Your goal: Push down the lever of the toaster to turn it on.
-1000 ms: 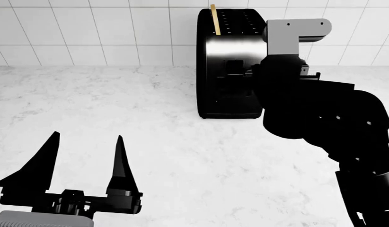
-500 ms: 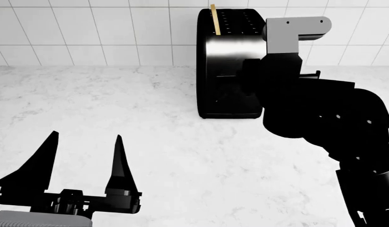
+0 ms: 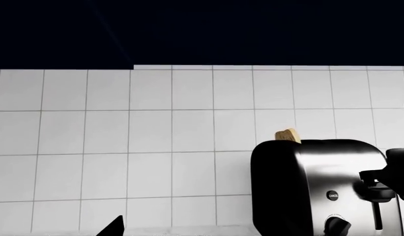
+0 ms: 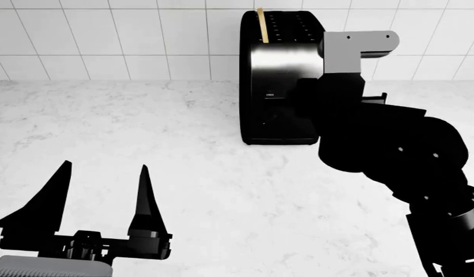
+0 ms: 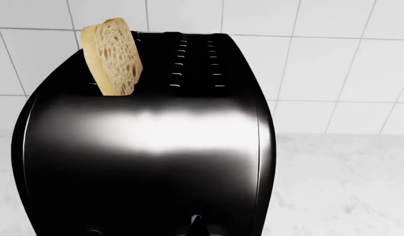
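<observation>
black tapered fingers of the left gripper stand spread wide apart in the head view, pinching nothing, hovering low over the white marbled stone countertop and well apart from the appliance. only 1 dark fingertip corner shows in the left wrist view.

the right gripper is pressed up against the front face of the tall glossy black toaster, but its fingers are hidden behind the bulky black right arm and its grey angular bracket, so i cannot tell whether they are spread or closed. in the right wrist view just 1 thin dark tip rises at the lower edge, right against the toaster's shiny face.

the toaster stands upright at the back of the countertop, against the white tiled wall. its top has 2 dotted-edged slots, and 1 thin tan slice of bread sticks up out of the slot farther from the right arm. a small white label mark sits on the front face just beside the right gripper.

the wide black lever tab shows in the left wrist view on the toaster's front, beside the round label, on a narrow dark vertical slot track; the right arm's dark parts sit just beside it. from the head view the lever is covered by the arm.
</observation>
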